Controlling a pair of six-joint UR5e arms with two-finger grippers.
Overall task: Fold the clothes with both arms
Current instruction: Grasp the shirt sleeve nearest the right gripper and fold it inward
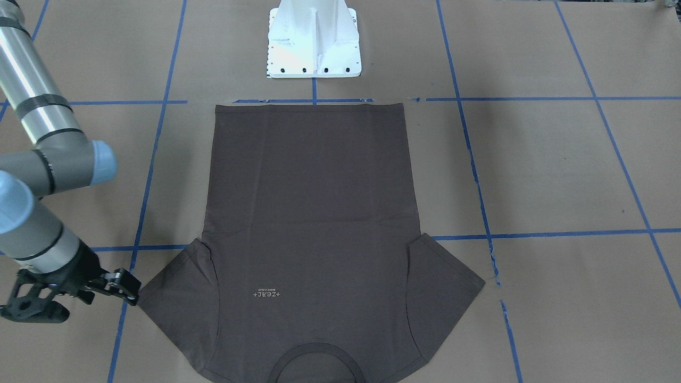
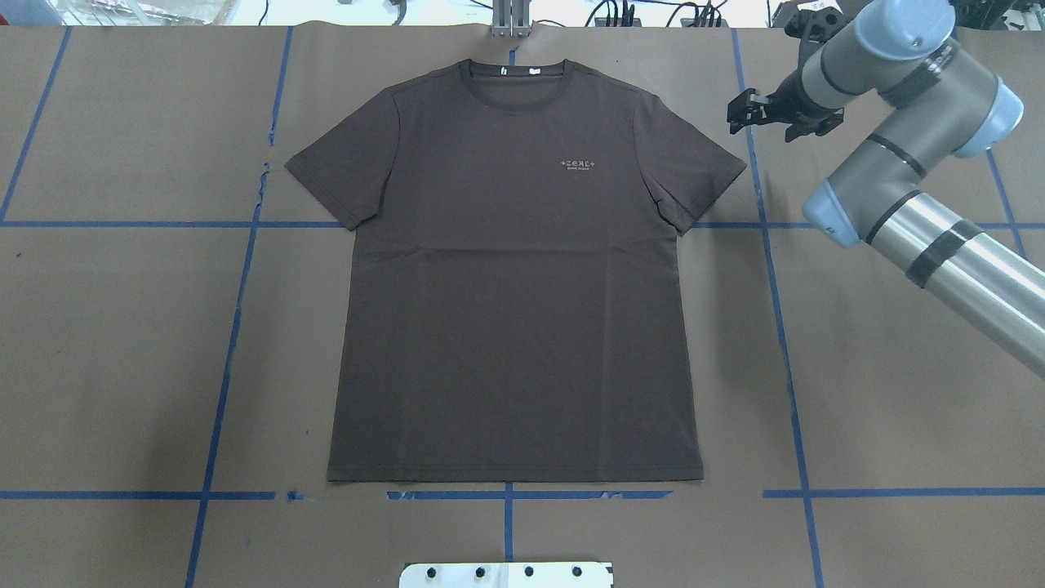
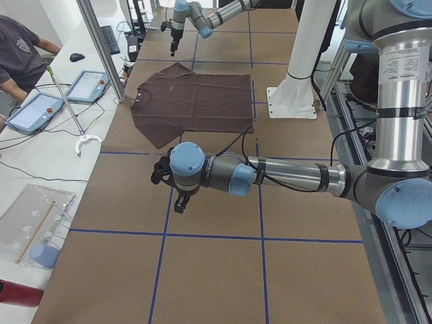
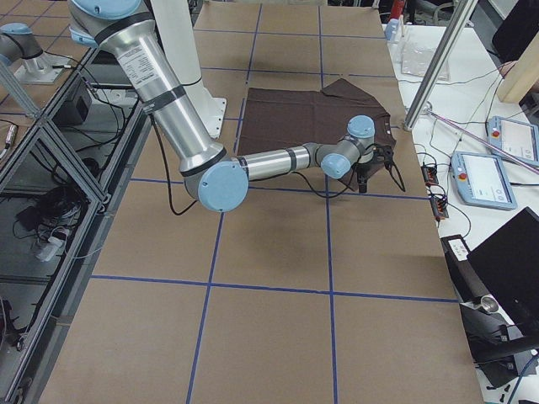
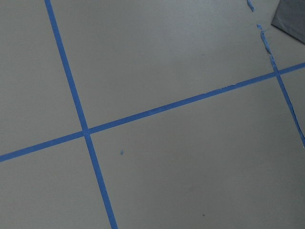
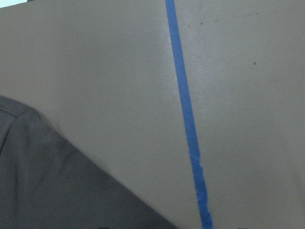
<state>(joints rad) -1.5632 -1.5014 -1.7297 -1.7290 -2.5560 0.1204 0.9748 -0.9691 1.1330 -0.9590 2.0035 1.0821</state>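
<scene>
The ribbed collar (image 1: 314, 354) lies nearest the front camera. The T-shirt (image 1: 308, 202) is spread flat, face up, on the table (image 1: 558, 170), its long axis running from the hem by the white pedestal (image 1: 314, 48) out to that collar. Its chest logo (image 1: 266, 293) reads "+ZEAL+" (the smaller line beneath is illegible). The right gripper (image 1: 133, 291) hovers just beside a sleeve (image 1: 175, 298), jaws seemingly apart, empty. The left gripper (image 3: 177, 192) hangs well apart from the shirt; whether its jaws are apart cannot be told.

One view looks down the table (image 2: 122, 327) from behind the base (image 2: 506, 574), and one faces it from the far edge; both share the shirt (image 2: 514, 269). Two look along from the ends. Wrist views sit close, each catching a shirt edge.
</scene>
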